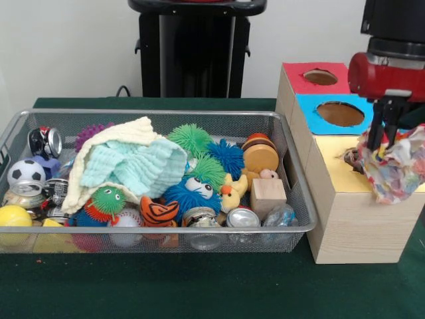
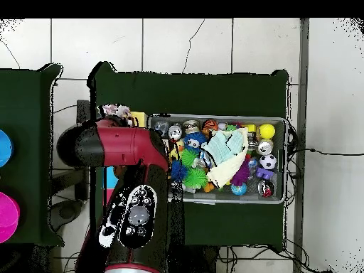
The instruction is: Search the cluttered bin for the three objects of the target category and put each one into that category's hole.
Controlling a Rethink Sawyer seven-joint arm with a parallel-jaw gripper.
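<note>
the gripper (image 1: 384, 143) clenches a crumpled patterned cloth (image 1: 395, 166) over the yellow box top (image 1: 332, 169), likely positioned to feed it into the hole (image 1: 352, 158) there.

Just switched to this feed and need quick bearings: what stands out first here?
The gripper is shut on a crumpled, colourful wad of paper over the yellow-topped box at the right. Behind that box stand a blue-topped one and a red-topped one, each with a hole. To the left, a wire bin is crammed with spiky balls, cans and toys, with a pale cloth draped over them.
</note>
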